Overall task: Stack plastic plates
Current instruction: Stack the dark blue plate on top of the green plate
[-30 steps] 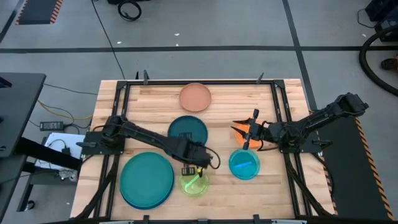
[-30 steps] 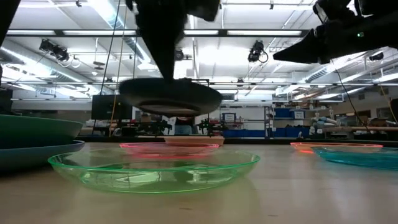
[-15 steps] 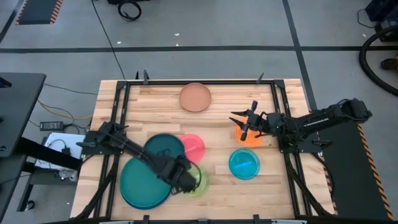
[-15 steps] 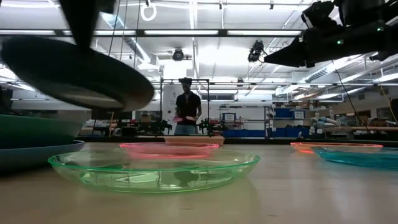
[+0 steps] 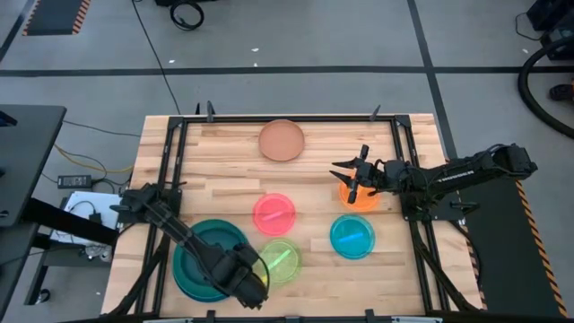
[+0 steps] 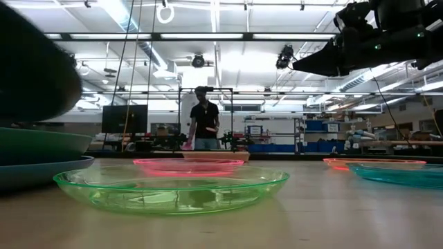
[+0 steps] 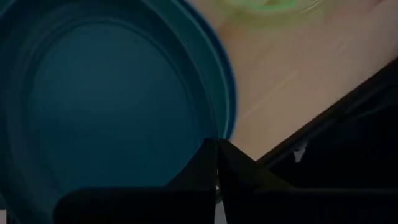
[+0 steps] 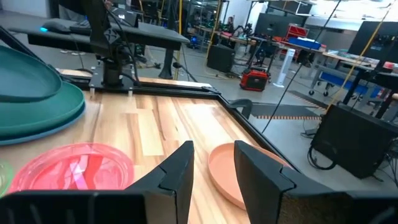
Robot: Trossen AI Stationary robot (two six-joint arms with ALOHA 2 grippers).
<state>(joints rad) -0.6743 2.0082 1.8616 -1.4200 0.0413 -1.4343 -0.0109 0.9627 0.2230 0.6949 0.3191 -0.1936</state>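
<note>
My left gripper [image 5: 244,276] is shut on the medium dark teal plate [image 7: 118,106], which it holds over the large teal plate [image 5: 193,274] near the table's near-left corner. In the low view the dark teal plate [image 6: 28,76] hangs just above the large teal plate [image 6: 41,145], which lies on the blue one [image 6: 34,171]. My right gripper [image 5: 354,179] is open above the orange plate [image 5: 360,199]. Pink [image 5: 273,213], green [image 5: 282,260], cyan [image 5: 352,236] and salmon [image 5: 282,140] plates lie flat on the table. My left gripper pinches the dark teal plate's rim [image 7: 211,134] between its two fingers, on the plate's near-right side, coming from above. The plate is lifted and tilted over the large teal plate; whether it touches that plate I cannot tell.
A black frame [image 5: 170,161] runs around the wooden table top. A person [image 6: 205,124] stands far off in the room behind the table. Bare wood lies between the pink plate and the salmon plate.
My left gripper has carried the dark teal plate from the table's middle toward the near-left corner, over the large teal plate, uncovering the pink plate. My right gripper has shifted a little toward the far edge above the orange plate and then stayed.
</note>
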